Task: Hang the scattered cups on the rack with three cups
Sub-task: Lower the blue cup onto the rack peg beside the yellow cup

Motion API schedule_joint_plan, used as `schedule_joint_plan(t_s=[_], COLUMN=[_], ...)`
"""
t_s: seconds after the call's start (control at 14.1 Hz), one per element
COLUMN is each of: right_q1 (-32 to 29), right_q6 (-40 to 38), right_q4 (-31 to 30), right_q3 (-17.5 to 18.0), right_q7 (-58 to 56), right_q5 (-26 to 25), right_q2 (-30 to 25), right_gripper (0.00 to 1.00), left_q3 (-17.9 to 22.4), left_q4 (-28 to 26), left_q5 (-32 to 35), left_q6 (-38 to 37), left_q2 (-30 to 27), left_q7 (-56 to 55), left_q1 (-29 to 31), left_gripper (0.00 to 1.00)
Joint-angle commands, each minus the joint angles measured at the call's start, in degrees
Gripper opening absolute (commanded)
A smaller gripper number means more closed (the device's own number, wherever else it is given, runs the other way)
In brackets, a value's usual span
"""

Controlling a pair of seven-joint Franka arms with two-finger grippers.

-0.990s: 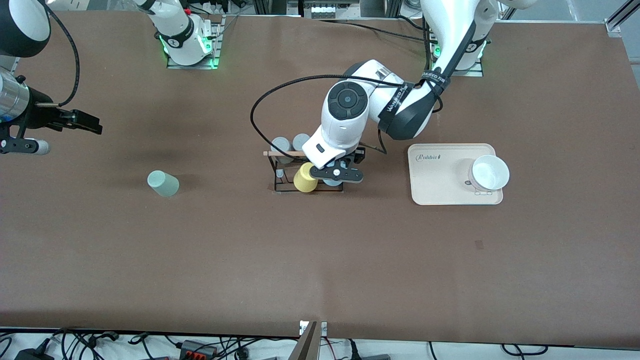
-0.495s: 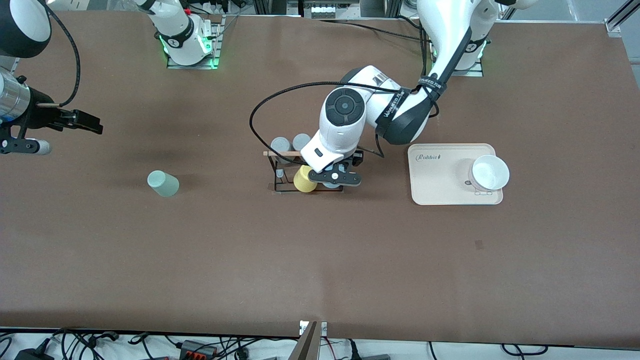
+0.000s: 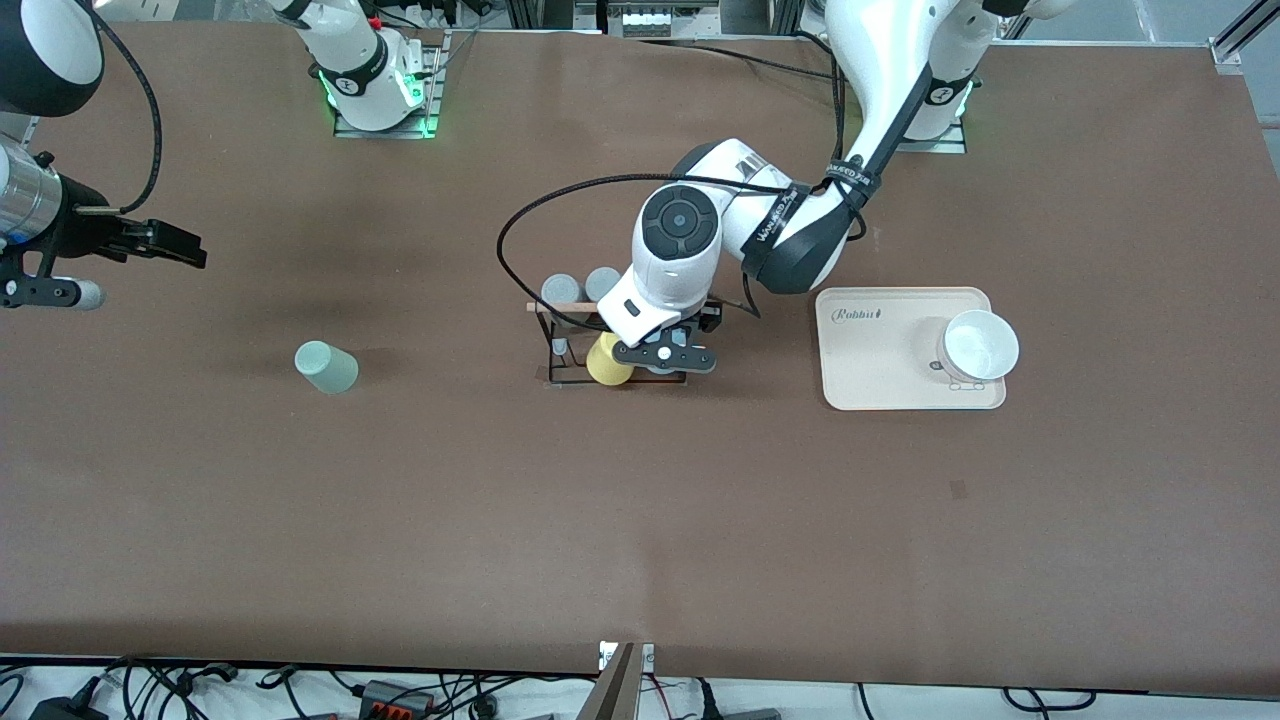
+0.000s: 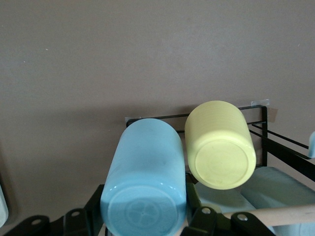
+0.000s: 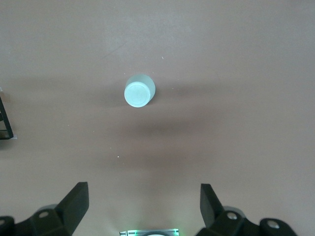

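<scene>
My left gripper (image 4: 145, 209) is shut on the light blue cup (image 4: 145, 177), holding it at the black wire rack (image 4: 221, 112) right beside the yellow cup (image 4: 221, 147). In the front view the left gripper (image 3: 665, 355) sits over the rack (image 3: 552, 378), covering the blue cup. The rack's wooden rod (image 3: 560, 307) runs along its top. The pale mint cup (image 3: 326, 367) stands upright on the table toward the right arm's end. My right gripper (image 5: 142, 206) hangs open and empty above the table, the mint cup (image 5: 139, 90) some way off from it.
Two grey cups (image 3: 560, 290) (image 3: 602, 283) sit on the rack's side away from the front camera. A cream tray (image 3: 880, 385) with a white bowl (image 3: 978, 345) lies toward the left arm's end. A black cable (image 3: 515, 215) loops above the rack.
The left arm has shifted slightly toward the right arm's end, carrying the blue cup closer in beside the yellow cup. The right arm has not moved.
</scene>
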Motion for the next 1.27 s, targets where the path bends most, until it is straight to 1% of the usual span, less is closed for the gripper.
schedule_joint_plan(t_s=[0.0,0.14,0.28,0.35,0.42,0.5,0.57,0.92,1.06,1.13,1.2], right_q1=[0.13,0.04,0.04,0.04,0.04,0.04,0.04,0.04,0.04,0.04,0.04], right_q6=[-0.19,-0.19,-0.37,-0.37,-0.37,-0.37,-0.37,-0.45,-0.45,-0.37,-0.28], right_q4=[-1.17,-1.17,-1.17,-1.17,-1.17,-1.17,-1.17,-1.17,-1.17,-1.17,-1.17], right_q3=[0.09,0.09,0.09,0.09,0.09,0.09,0.09,0.09,0.09,0.09,0.09], right_q7=[-0.35,-0.35,-0.35,-0.35,-0.43,-0.43,-0.43,-0.43,-0.43,-0.43,-0.43], right_q5=[0.14,0.14,0.14,0.23,0.23,0.14,0.14,0.14,0.23,0.14,0.23], right_q2=[-1.35,-1.35,-1.35,-1.35,-1.35,-1.35,-1.35,-1.35,-1.35,-1.26,-1.26], right_gripper=[1.0,1.0,1.0,1.0,1.0,1.0,1.0,1.0,1.0,1.0,1.0], left_q3=[0.47,0.38,0.38,0.38,0.47,0.38,0.38,0.47,0.55,0.9,0.99], left_q4=[1.84,1.84,1.84,1.84,1.93,1.93,2.1,3.16,4.29,7.0,8.59], left_q5=[-0.39,-0.39,-0.39,-0.39,-0.39,-0.39,-0.3,-0.3,-0.21,-0.3,-0.3], left_q6=[-1.27,-1.27,-1.27,-1.27,-1.27,-1.27,-1.27,-2.23,-6.87,-10.29,-13.02], left_q2=[0.96,1.67,2.11,2.28,2.28,2.28,2.11,0.79,0.7,0.09,0.09], left_q7=[-0.56,-0.56,-0.56,-0.56,-0.56,-0.56,-0.56,-0.56,-0.38,-0.12,0.06], left_q1=[-0.46,-0.37,-0.37,-0.37,-0.37,-0.37,-0.37,-0.19,0.24,0.33,0.59], left_gripper=[0.37,0.37,0.4,0.42,0.55,0.87,1.0,1.0,1.0,1.0,1.0])
